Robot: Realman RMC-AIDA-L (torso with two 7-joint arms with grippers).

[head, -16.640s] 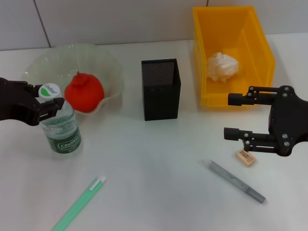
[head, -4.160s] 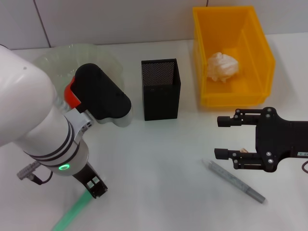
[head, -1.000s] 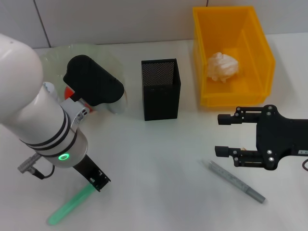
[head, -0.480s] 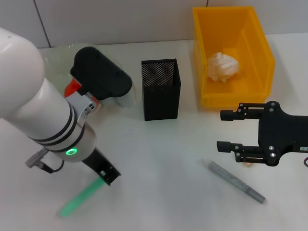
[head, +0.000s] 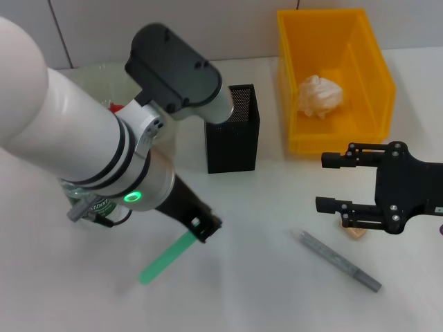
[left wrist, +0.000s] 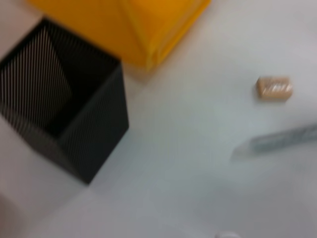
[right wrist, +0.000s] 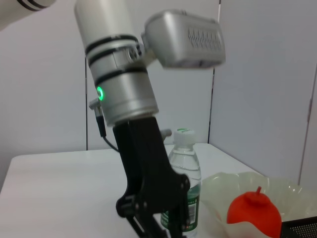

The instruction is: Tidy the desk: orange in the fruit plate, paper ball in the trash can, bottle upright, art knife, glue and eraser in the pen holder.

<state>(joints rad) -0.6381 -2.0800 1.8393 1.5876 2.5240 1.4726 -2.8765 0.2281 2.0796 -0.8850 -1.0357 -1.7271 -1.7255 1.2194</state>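
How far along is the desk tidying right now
Done: orange in the plate, paper ball in the yellow bin, bottle upright. In hand: left gripper holds the green stick. Left: eraser and grey pen, beside the open right gripper.

On my head view, the pen holder (head: 234, 131) stands upper centre on the surface (head: 263, 290), with the trash can (head: 334, 77) at upper right and the paper ball (head: 319, 95) inside it. The fruit plate (head: 97, 75) sits at upper left. My left hand (head: 201, 229) holds the glue (head: 168, 256) lower centre. My right hand (head: 332, 184) is at centre right, the eraser (head: 351, 232) just below it, the art knife (head: 339, 260) at lower right.
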